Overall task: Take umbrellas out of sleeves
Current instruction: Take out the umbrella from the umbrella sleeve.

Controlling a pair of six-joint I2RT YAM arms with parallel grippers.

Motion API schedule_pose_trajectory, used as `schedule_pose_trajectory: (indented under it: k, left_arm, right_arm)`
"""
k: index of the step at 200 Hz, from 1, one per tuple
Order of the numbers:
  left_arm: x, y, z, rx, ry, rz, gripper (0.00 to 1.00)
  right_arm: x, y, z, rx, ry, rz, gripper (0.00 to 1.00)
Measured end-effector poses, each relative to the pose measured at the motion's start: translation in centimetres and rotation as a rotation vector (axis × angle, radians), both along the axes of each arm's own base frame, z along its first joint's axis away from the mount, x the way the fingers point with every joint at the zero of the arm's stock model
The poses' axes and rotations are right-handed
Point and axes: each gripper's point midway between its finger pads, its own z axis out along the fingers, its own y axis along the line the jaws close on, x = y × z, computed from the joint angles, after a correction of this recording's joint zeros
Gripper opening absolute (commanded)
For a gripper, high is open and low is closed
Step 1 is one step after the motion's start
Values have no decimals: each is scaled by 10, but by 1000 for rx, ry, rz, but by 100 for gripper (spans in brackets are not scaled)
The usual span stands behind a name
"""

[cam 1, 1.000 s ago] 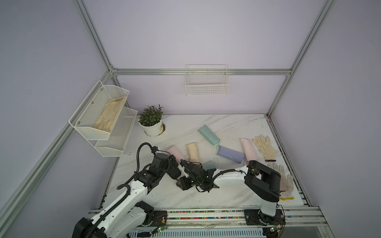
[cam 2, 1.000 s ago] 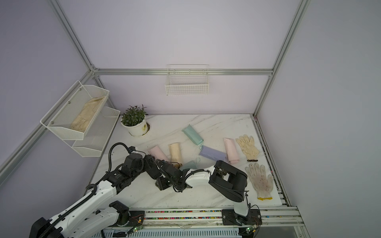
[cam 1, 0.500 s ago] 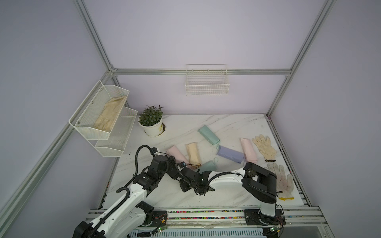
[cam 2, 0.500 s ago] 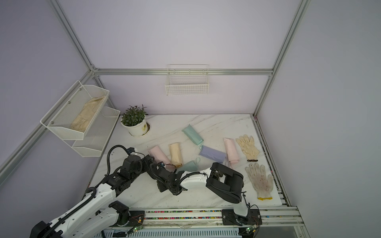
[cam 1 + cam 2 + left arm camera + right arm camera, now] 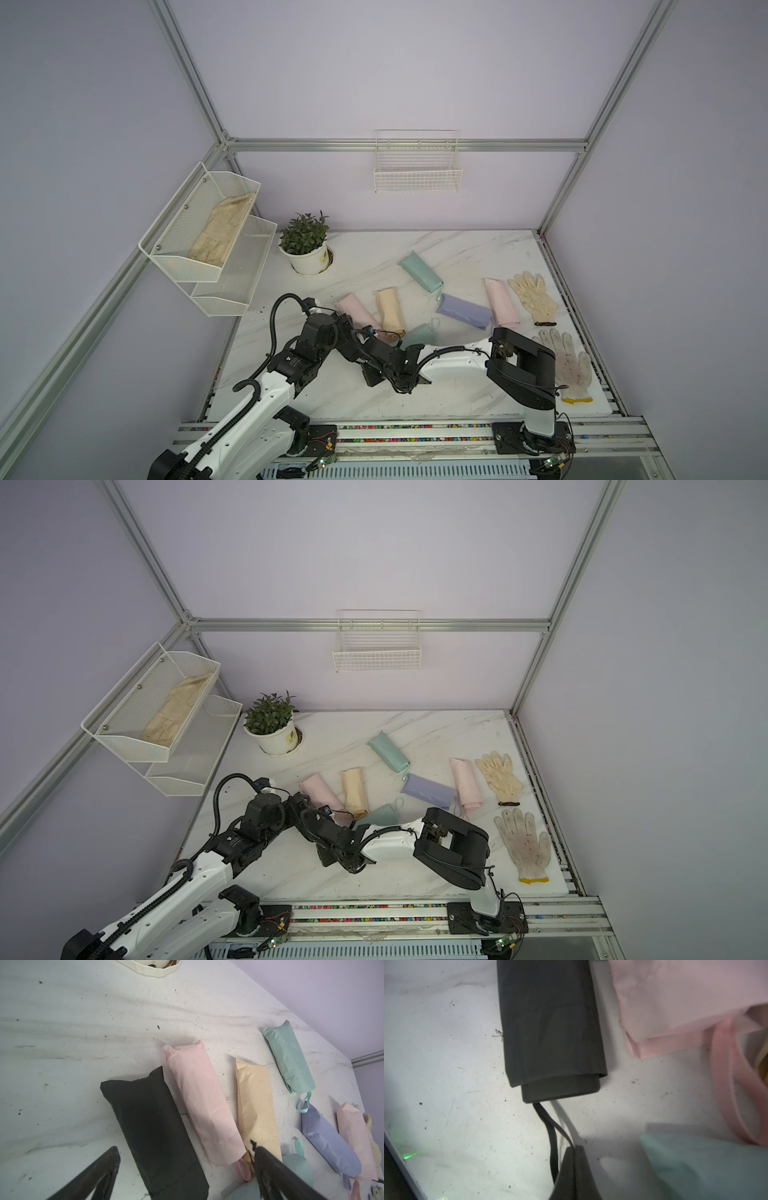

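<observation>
A black umbrella lies in its black sleeve (image 5: 550,1022) on the marble table, with the blocky handle (image 5: 560,1088) poking out of the sleeve mouth. My right gripper (image 5: 574,1148) is shut on the umbrella's black wrist loop (image 5: 553,1136). My left gripper (image 5: 185,1147) stands open, its fingers either side of the black sleeve (image 5: 153,1126). In both top views the two arms cover most of the black umbrella. Behind it lie sleeved umbrellas: pink (image 5: 357,316), yellow (image 5: 390,309), mint (image 5: 420,272), lilac (image 5: 463,311), a second pink (image 5: 503,301) and a second mint (image 5: 419,334).
A potted plant (image 5: 305,249) stands at the back left. Two cream work gloves (image 5: 534,295) (image 5: 569,365) lie along the right edge. A wire rack (image 5: 232,291) on the left wall holds a beige cloth (image 5: 220,228). A wire basket (image 5: 417,166) hangs on the back wall.
My right gripper has closed onto the black wrist loop. Both arms have shifted a little to the left and toward the table's front edge.
</observation>
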Motion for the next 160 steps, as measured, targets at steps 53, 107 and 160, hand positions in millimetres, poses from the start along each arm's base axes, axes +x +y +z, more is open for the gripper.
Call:
schedule_pose_trajectory:
  k: [53, 107, 160]
  left_arm:
    - [1, 1, -3, -1, 11, 4, 100]
    - [-2, 3, -12, -4, 34, 3, 100]
    - [-1, 0, -21, -7, 63, -8, 100]
  right_arm:
    - [-1, 0, 0, 1, 0, 1, 0]
    - [-7, -8, 0, 1, 1, 8, 0]
    - [-17, -29, -1, -10, 6, 7, 0]
